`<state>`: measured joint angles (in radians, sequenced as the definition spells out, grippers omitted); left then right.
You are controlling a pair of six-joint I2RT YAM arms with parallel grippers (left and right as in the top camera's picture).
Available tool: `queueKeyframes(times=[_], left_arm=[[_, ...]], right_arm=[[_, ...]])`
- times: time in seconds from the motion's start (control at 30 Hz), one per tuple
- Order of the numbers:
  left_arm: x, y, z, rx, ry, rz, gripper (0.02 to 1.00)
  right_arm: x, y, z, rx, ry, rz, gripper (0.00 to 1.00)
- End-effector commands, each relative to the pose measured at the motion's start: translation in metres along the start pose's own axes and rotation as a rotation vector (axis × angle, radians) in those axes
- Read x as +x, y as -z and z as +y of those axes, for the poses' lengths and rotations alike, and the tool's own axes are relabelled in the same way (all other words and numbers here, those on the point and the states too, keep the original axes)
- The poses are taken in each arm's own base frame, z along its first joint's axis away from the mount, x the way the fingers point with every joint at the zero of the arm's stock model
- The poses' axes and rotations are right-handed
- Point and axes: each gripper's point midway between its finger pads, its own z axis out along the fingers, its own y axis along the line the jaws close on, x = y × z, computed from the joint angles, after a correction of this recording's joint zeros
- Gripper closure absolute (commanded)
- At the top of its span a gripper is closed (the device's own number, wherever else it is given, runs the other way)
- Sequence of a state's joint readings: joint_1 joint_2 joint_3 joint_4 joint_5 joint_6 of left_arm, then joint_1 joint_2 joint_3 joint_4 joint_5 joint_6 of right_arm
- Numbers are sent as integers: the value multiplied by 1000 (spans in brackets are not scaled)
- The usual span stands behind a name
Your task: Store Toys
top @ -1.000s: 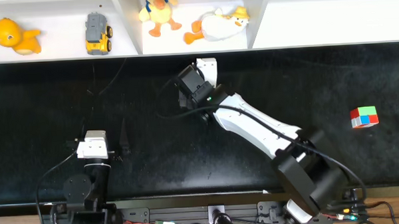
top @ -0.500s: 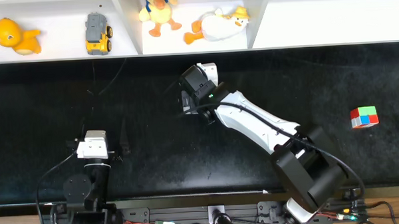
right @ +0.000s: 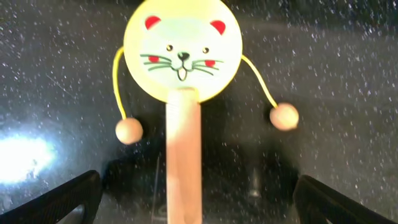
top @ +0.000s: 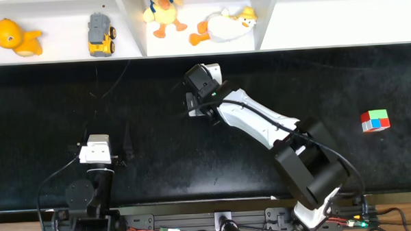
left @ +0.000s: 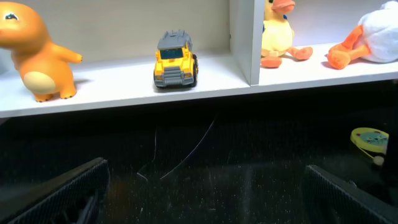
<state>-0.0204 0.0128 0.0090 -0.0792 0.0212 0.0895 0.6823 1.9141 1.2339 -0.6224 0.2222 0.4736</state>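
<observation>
No toy is in hand: the cat-faced rattle drum (right: 182, 50) lies flat on the bench (top: 341, 83) beneath the right claw (right: 198, 200), fingers spread wide (nothing gripped yet). The next move likely calls for descending and pinching the wooden handle. Since a second ago the right arm has shifted slightly back from the shelf (top: 326, 30).

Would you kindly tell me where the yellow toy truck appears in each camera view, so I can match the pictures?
Top view: the yellow toy truck stands in the shelf's left compartment, upper left.
Left wrist view: it stands on the shelf, left of centre, facing the camera.
Right wrist view: this camera looks at the cat-face rattle instead.
Shared landmark: the white divider between truck and duck plush.
</observation>
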Motion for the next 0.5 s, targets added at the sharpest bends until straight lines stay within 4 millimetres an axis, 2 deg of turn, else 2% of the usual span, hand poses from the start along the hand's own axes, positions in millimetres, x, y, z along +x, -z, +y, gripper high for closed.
queueKeyframes(times=[0.03, 0.1, 0.2, 0.33, 0.5], left_arm=[[0, 0, -1, 3, -24, -4, 20], [0, 0, -1, 3, -23, -4, 20], [0, 0, -1, 3, -23, -4, 20], [0, 0, -1, 3, -24, -4, 23], [0, 0, -1, 3, -24, -4, 20]], right_arm=[[-1, -7, 4, -5, 11, 14, 5], [0, -9, 4, -2, 12, 20, 1], [0, -10, 4, -1, 12, 21, 80], [0, -10, 3, -1, 12, 21, 347], [0, -10, 3, -1, 12, 21, 588]])
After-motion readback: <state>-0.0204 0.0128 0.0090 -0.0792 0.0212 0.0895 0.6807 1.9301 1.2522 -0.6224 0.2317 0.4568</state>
